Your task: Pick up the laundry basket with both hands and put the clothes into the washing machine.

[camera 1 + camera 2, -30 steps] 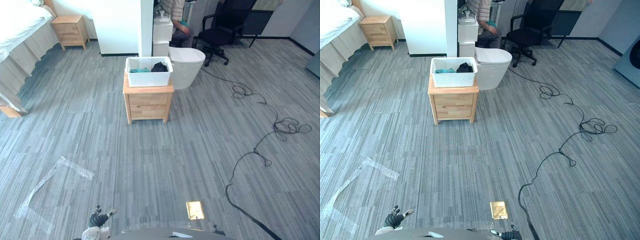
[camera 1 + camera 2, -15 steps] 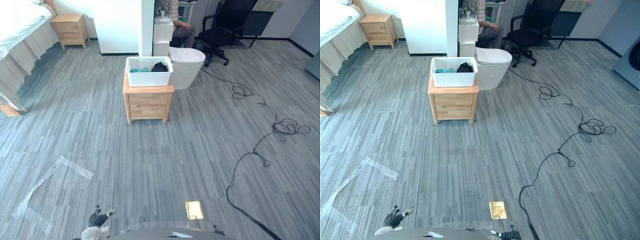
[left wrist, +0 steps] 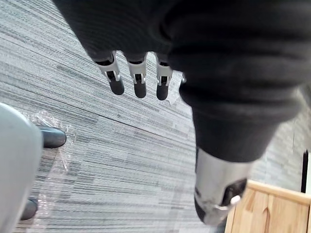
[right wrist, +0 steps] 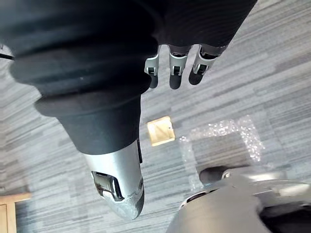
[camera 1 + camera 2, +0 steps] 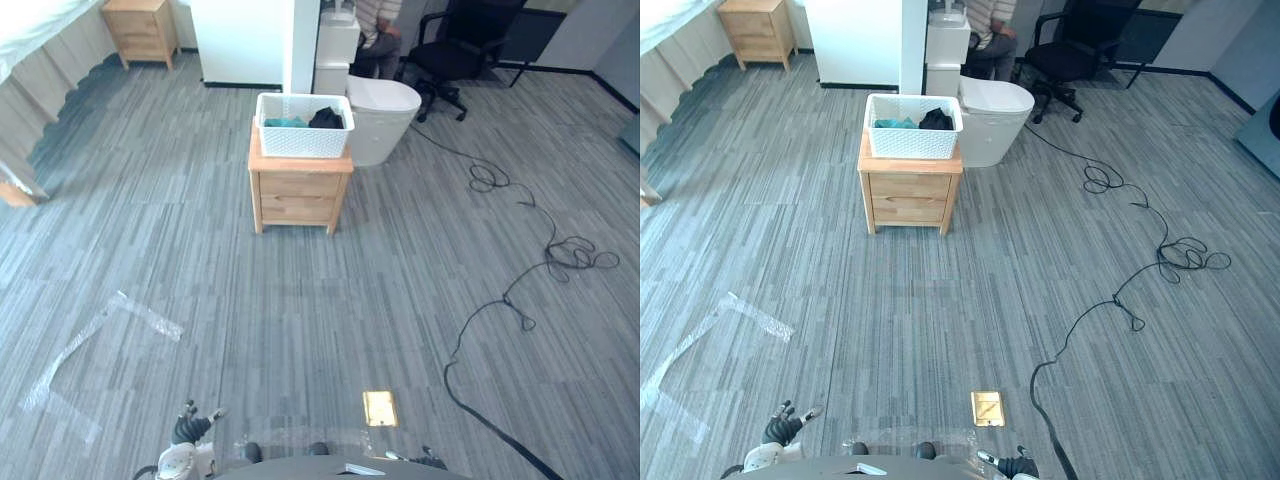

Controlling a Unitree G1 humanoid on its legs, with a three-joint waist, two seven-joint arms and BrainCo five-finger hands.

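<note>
The white laundry basket (image 5: 304, 125) of clothes (image 5: 325, 118) spans the wooden nightstand's (image 5: 299, 192) top edge to edge, open floor (image 5: 300, 310) before it, well apart from the empty, loose-fingered left hand (image 3: 139, 77) and right hand (image 4: 177, 73).

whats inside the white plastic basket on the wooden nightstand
The white perforated laundry basket holds a teal cloth and a black garment. Whatever lies beneath them is covered by the clothes and the basket's wall.

The laundry basket (image 5: 303, 144) is white perforated plastic, the nightstand (image 5: 298, 196) matt pale wood, the floor (image 5: 300, 320) striped grey carpet.
</note>
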